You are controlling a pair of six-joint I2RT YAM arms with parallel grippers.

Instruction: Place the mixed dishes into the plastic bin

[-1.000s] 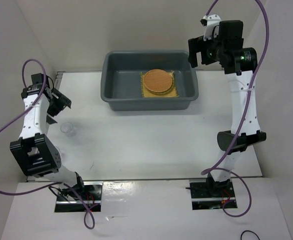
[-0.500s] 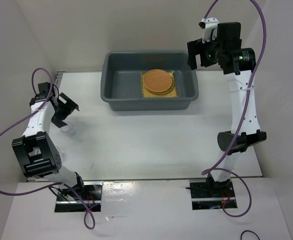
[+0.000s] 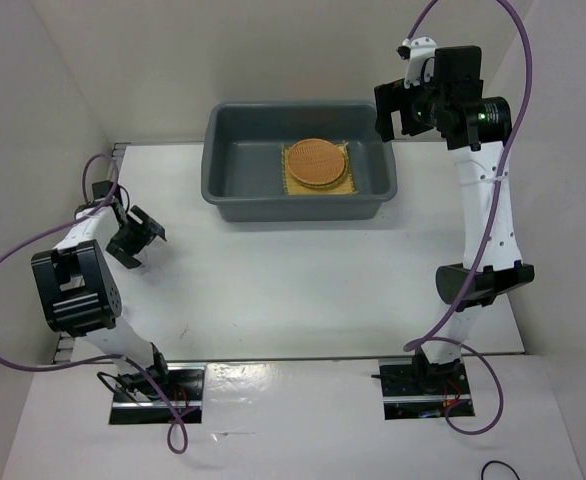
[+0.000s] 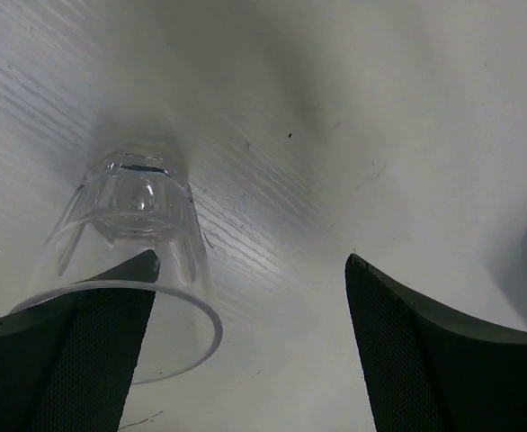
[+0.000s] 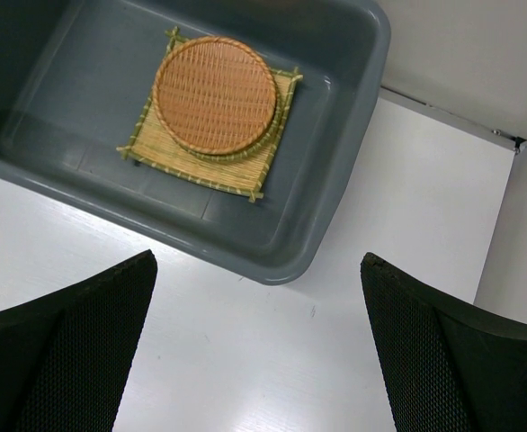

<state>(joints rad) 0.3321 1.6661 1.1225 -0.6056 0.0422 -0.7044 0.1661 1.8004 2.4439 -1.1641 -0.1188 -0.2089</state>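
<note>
Cup [image 4: 129, 243] is standing around one fingertip of the wide-open, empty left gripper [image 4: 245, 351], evidently lining up a grasp, while the right gripper [image 5: 254, 351] is hovering open and empty near the bin [image 5: 335, 180].

The clear glass cup [image 4: 133, 216] is partly masked by the left jaws; from above it cannot be made out under them.

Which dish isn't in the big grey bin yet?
The clear glass cup by the left tool; the woven disc and yellow mat lie inside the bin.
</note>
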